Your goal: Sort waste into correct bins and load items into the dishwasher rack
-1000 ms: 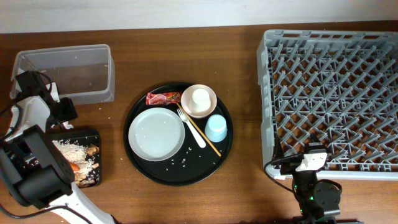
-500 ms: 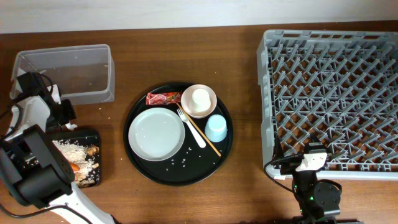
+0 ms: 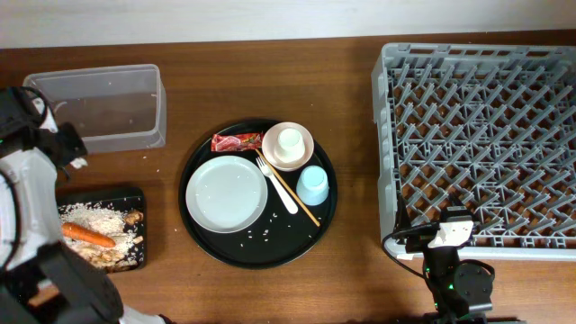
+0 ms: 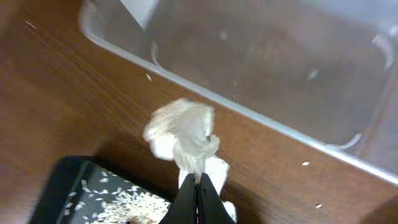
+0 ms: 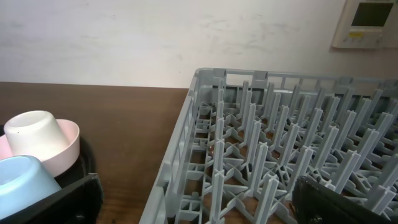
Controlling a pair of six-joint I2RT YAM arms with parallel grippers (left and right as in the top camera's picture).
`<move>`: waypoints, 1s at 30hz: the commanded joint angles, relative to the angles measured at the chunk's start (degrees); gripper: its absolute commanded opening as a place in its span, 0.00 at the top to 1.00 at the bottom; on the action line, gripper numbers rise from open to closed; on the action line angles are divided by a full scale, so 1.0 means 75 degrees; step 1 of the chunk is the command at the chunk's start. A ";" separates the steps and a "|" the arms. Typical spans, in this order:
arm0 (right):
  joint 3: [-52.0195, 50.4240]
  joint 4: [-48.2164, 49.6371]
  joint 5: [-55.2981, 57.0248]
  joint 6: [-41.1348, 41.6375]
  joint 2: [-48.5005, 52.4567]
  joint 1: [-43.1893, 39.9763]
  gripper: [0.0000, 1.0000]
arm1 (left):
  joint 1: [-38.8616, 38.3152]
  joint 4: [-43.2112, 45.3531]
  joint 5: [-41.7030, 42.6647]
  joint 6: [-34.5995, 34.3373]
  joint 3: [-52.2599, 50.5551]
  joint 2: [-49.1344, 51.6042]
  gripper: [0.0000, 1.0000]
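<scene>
My left gripper (image 4: 198, 182) (image 3: 76, 151) is shut on the crumpled white tissue (image 4: 183, 130), held above bare wood between the clear tub (image 4: 280, 81) (image 3: 160, 108) and the shallow black tray (image 3: 99, 190). That tray holds rice (image 3: 90, 214), an orange carrot (image 3: 87, 235) and a brown chunk (image 3: 133, 216). On the round black tray (image 3: 256, 258) lie the grey plate (image 3: 226, 193), a red wrapper (image 3: 236, 141), the pink bowl (image 3: 302, 155) with a white cup (image 3: 290, 140) inside, a blue cup (image 3: 312, 186), fork (image 3: 277, 187) and chopsticks (image 3: 297, 200). My right gripper (image 5: 196, 205) (image 3: 450, 234) stands open at the rack's (image 3: 477, 135) front-left corner.
Loose rice grains dot the round tray near its front and the wood by the clear tub. A white wall runs behind the table's far edge. The right arm's base (image 3: 457, 283) sits at the front edge, below the rack.
My left gripper closed on the tissue and lifted it nearly straight up, off the table. The carrot now shows uncovered. The right arm stayed still.
</scene>
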 commanded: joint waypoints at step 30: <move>-0.0041 -0.0055 -0.0012 -0.0047 -0.0055 -0.0055 0.01 | -0.1440 0.2084 0.1011 -0.1035 0.0099 0.0294 0.06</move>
